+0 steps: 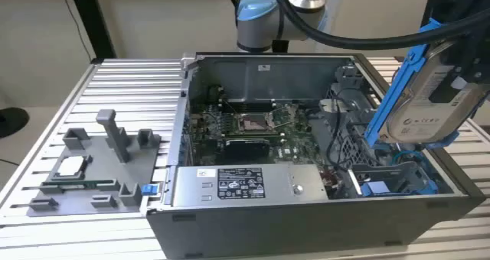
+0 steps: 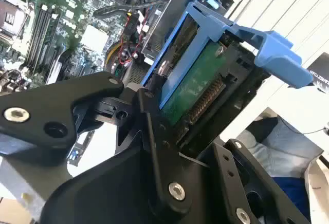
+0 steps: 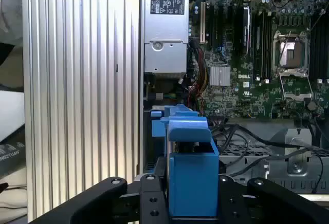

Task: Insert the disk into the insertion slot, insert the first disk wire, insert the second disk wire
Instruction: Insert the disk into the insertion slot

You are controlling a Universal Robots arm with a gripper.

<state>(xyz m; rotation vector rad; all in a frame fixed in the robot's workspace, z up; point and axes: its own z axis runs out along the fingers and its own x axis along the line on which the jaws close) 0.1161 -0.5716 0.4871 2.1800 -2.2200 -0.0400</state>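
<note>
My gripper [image 1: 459, 56] is shut on the disk [image 1: 427, 99], a silver-grey drive with a white label in a bright blue caddy. It hangs steeply tilted above the open computer case, on the exterior view's right. The insertion slot [image 1: 392, 182], grey metal with blue rails, lies below it in the case's near right corner, apart from the disk. In the second wrist view the black fingers [image 2: 149, 116] clamp the disk [image 2: 193, 88] with its green board showing. In the first wrist view the blue caddy [image 3: 191, 172] sits between the fingers. Loose black wires [image 1: 337, 142] lie beside the bay.
The open case holds a motherboard [image 1: 253, 128] and a grey power-supply box with a sticker [image 1: 241, 185] along its near wall. A grey fixture with small parts [image 1: 92, 168] stands on the ribbed aluminium table [image 1: 123, 88] at the exterior view's left. The arm's base [image 1: 256, 19] rises behind the case.
</note>
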